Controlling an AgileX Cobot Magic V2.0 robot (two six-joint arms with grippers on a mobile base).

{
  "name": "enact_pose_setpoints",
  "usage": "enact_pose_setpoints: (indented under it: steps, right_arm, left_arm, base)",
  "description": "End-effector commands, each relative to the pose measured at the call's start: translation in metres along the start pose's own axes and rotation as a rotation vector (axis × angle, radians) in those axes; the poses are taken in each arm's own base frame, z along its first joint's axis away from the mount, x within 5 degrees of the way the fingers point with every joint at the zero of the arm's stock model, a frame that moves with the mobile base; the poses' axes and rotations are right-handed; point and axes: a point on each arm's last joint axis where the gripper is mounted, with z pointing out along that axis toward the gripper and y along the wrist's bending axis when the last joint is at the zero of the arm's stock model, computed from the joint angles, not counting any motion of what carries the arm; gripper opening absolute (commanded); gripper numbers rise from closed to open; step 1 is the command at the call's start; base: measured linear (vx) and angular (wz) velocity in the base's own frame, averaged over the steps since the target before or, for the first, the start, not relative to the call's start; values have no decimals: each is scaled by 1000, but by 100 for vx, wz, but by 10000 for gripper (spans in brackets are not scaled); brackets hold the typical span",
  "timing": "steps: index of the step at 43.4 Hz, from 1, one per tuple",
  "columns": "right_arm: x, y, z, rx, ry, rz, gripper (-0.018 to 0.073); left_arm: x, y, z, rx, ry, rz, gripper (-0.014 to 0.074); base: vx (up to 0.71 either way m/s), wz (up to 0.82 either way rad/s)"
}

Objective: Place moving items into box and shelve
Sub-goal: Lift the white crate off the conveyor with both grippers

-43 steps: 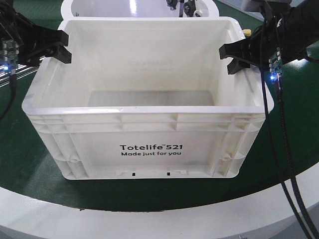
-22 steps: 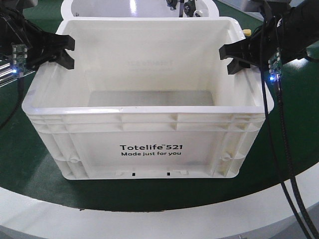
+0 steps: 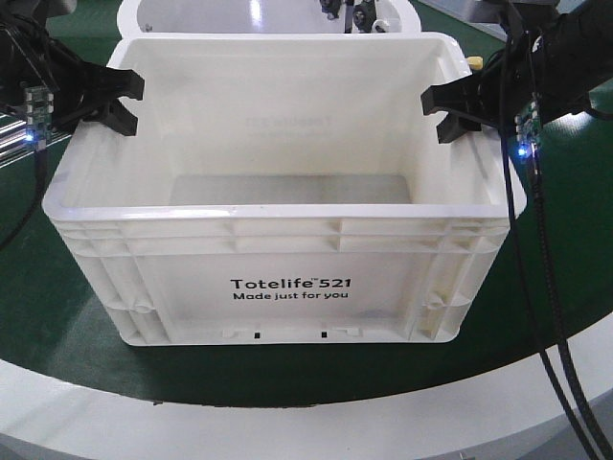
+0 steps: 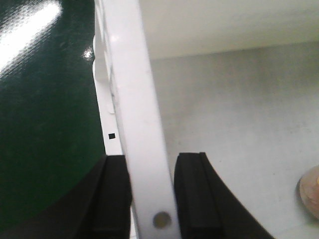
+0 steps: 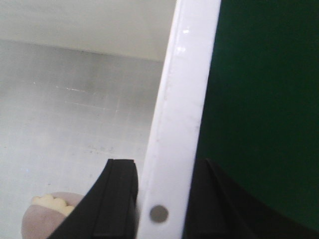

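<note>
Box (image 3: 278,278): white ribbed plastic, black "Totelife 521" print, upright on green table (image 3: 57,307), open top up | left gripper (image 3: 123,103) and right gripper (image 3: 439,115) reach in level from either side, jaws closed narrow on opposite end rims | printed long side faces camera, long axis left-right

Since a second ago, the left gripper (image 3: 127,102), at the upper left of the frame, has slid a little to the right and slightly down. Its black fingers (image 3: 123,84) now reach further across the left rim of the box (image 3: 77,153). The small lit circuit board (image 3: 36,103) behind the gripper has moved right with it, away from the frame's left edge. Over the last half second the gripper only dipped slightly.
</note>
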Motion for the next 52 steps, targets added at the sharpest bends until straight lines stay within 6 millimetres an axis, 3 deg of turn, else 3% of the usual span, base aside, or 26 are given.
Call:
enact_pose_setpoints:
  steps: [1, 5, 6, 26, 36, 37, 52]
  right_arm:
    - [-11, 9, -23, -51, -126, -4, -4]
    - [-11, 9, -23, -51, -127, -4, -4]
    - [-11, 11, -32, -55, -157, -6, -4]
    - [-7, 19, -71, -88, -257, -7, -3]
    - [-2, 23, -88, -115, -283, -3, -3]
    - [4, 27, -106, -136, -313, -5, -3]
    - [10, 30, -119, -145, -324, -12, -3]
  left_arm:
    - [-7, -16, -13, 101, -80, -11, -6]
    - [-7, -16, -14, 101, -82, -11, -5]
    - [-7, -16, -16, 102, -83, -10, -4]
    - [-5, -22, -40, 109, -151, 6, -4]
    - [-1, -27, -58, 127, -191, 11, -4]
    - [5, -33, -81, 137, -234, 27, -4]
    - [13, -40, -102, 166, -272, 33, -4]
  base:
    - [0, 0]
    - [0, 0]
    - [0, 0]
    - [0, 0]
    - [0, 0]
    - [0, 0]
    - [0, 0]
